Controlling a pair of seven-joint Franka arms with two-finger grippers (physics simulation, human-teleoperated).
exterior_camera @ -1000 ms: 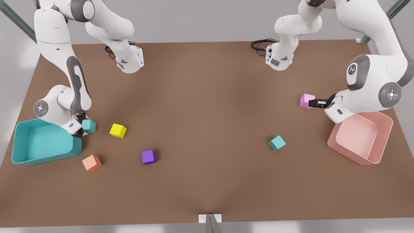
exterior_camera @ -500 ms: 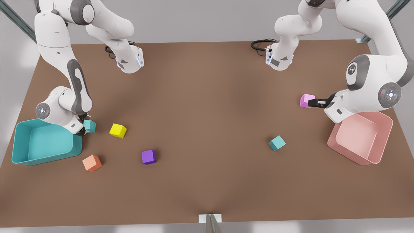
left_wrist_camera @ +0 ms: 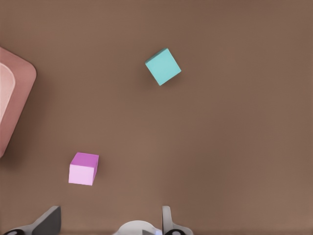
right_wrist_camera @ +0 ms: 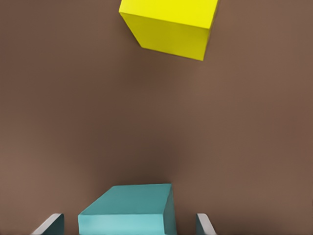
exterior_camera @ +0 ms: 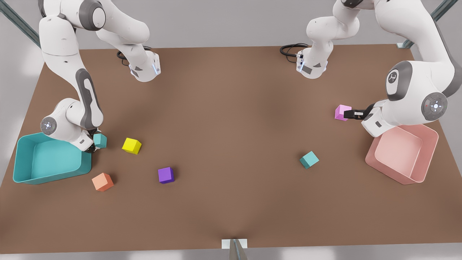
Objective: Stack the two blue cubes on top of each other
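At the front view's left, the right gripper [exterior_camera: 93,141] straddles the first blue cube [exterior_camera: 100,140], fingers [right_wrist_camera: 51,223] standing apart on either side of it and not yet pressed to its faces; the grasp is unconfirmed. Since a second ago this arm's wrist has moved slightly right and toward the front edge, while the cube's position is almost unchanged; in judgement, the pick step is in progress and no stacking has begun. The second blue cube [exterior_camera: 309,159] rests well apart on the brown surface [exterior_camera: 231,108], toward the front view's right. The left gripper [exterior_camera: 346,115] waits, touching or just beside the pink cube [exterior_camera: 341,112], next to the pink tray [exterior_camera: 426,159]; its fingers are spread wide.

Clearance: the teal tray wall lies just beside the right gripper; the yellow cube [exterior_camera: 131,146] sits near on the outward path; the orange cube [exterior_camera: 102,181] and purple cube [exterior_camera: 166,175] lie nearer the front edge; the central surface is open for transfer.
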